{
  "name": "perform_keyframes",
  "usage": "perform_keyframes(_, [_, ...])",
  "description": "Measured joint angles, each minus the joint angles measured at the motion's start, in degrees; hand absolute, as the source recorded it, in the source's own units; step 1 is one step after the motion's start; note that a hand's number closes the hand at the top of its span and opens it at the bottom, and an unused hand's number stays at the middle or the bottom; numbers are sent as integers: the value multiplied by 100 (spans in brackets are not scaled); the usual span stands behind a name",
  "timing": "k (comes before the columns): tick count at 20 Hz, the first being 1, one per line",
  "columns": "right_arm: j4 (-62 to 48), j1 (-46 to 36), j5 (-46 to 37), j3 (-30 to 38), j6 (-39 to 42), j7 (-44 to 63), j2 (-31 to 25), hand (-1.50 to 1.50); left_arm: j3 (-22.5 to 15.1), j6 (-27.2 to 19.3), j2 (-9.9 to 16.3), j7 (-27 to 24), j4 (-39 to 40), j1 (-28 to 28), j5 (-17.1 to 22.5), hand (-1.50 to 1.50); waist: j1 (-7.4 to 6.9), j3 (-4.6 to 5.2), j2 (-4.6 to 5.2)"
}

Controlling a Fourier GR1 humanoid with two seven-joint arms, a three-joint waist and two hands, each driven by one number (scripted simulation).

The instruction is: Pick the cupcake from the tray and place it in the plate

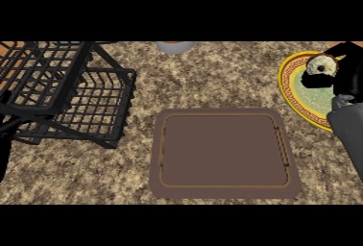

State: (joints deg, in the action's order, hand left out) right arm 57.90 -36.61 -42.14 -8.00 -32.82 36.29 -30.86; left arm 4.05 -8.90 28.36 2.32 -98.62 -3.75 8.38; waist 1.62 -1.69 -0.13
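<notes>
- The cupcake (pixel 325 64) sits at the upper right of the frame, held over the plate (pixel 292 77), with only its pale, rounded top showing between black fingers.
- Judging by its look, it is light and soft: frosting would smear and the cake would crush, so the sides of the base are the sensible place to hold it, not the top.
- The right hand (pixel 339 72) has its fingers curled round the cupcake, pinching it from the sides; its grey forearm rises from the right edge of the frame.
- The hand hides the cupcake's base and wrapper, so I cannot tell whether it already touches the plate or hangs just above it.
- The plate, yellow-rimmed with a green centre, is partly covered by the hand and forearm, and its right side runs off the frame.
- The brown tray (pixel 223 153) lies in the lower middle, well apart from the plate, with nothing on it.
- The left hand shows only as a dark part at the left edge.
- A black wire rack (pixel 64 91) fills the upper left; a grey round object (pixel 174 46) at the top edge is cut off and hard to identify.
</notes>
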Motion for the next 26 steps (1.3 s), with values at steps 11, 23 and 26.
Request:
perform_keyframes(11, [-829,399,1463,696,985,-1573,-179,-150,-19,46,-270,-108,27,39,27,0,-26,17,4])
perform_keyframes(23, [-500,144,2615,1561,811,-3916,-31,-150,3,82,-326,-37,55,70,-175,0,-12,0,-51])
perform_keyframes(26, [-416,120,3128,1919,990,-4038,56,-150,31,137,-298,38,20,24,-190,0,29,2,-72])
